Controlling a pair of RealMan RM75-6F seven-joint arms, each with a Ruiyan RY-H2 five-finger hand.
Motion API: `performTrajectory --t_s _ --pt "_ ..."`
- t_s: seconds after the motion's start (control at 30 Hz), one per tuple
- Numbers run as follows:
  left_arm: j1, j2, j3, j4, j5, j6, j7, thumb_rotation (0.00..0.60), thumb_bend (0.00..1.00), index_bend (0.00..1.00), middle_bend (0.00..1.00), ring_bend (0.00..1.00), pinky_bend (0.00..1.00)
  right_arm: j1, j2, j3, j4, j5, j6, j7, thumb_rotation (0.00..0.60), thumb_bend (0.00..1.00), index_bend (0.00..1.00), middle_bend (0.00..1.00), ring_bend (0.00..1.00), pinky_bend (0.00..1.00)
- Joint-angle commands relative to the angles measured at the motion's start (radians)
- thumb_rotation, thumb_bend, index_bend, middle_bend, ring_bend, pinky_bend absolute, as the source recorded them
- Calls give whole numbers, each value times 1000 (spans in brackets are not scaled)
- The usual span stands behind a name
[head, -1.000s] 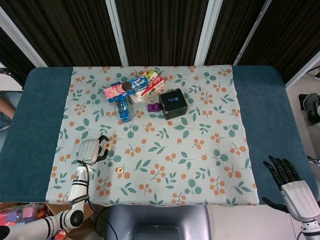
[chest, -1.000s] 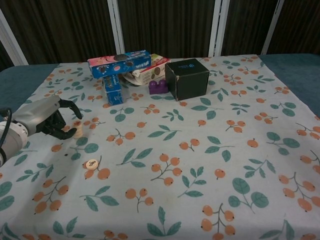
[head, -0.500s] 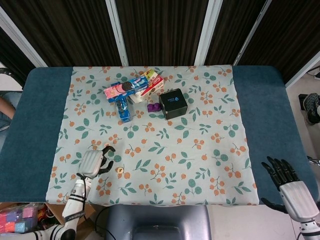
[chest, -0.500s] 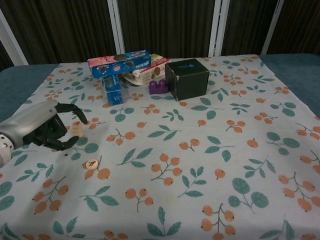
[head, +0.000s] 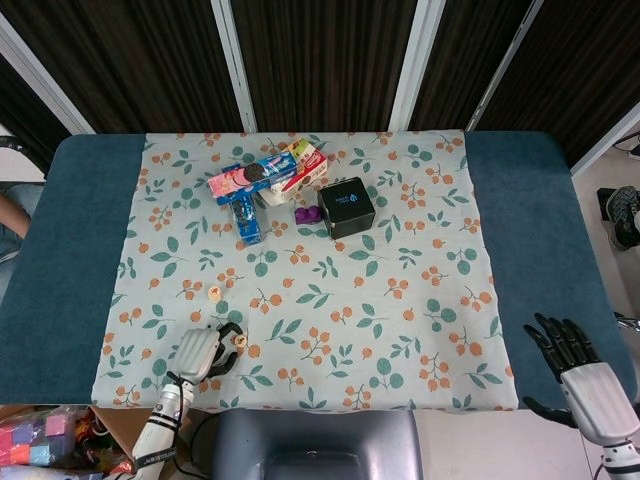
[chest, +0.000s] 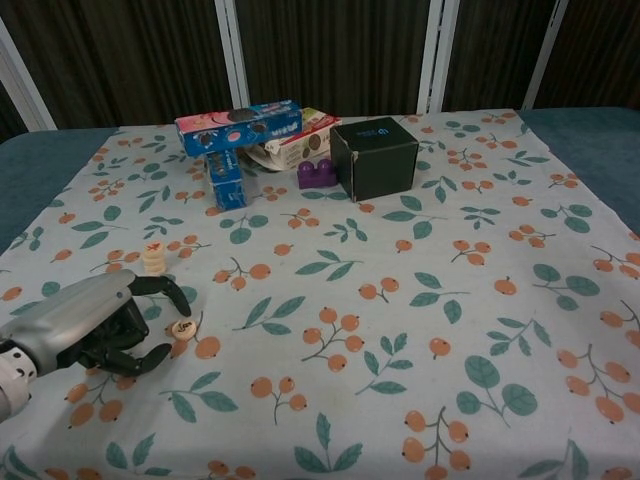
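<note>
Two hands empty: left hand (chest: 95, 328) fingers curled apart beside round token (chest: 182, 328); right hand (head: 583, 375) spread

You face a surface (head: 70, 250) padded in dark teal, with a floral cloth (head: 420, 300) spread over its middle. Behind it stand dark slatted panels (head: 320, 60) split by white posts (head: 415, 60). Pale floor (head: 615, 165) shows at your right.
</note>
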Motion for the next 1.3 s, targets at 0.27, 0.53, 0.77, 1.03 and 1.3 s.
performTrajectory --t_s 0.27,0.53,0.77,1.03,1.3 --pt "11 -26 -11 44 9 -10 -14 600 416 391 1000 1000 1000 -2 0 -1 1 -2 2 -2 600 142 0 0 0 0" --pt "12 -36 -19 52 17 -18 -16 600 418 408 1000 1000 1000 -1 0 -1 1 0 1 -1 600 142 0 0 0 0" --pt "13 -47 -29 58 15 -24 -10 600 417 410 1000 1000 1000 -1 1 -1 1 -1 2 0 600 143 0 0 0 0" --pt "15 -49 -38 62 17 -25 -6 600 417 488 1000 1000 1000 -2 0 -1 1 -2 2 -1 600 142 0 0 0 0" --pt "11 -32 -59 44 26 -15 -11 600 417 533 1000 1000 1000 -1 0 -1 0 -1 0 -3 600 142 0 0 0 0"
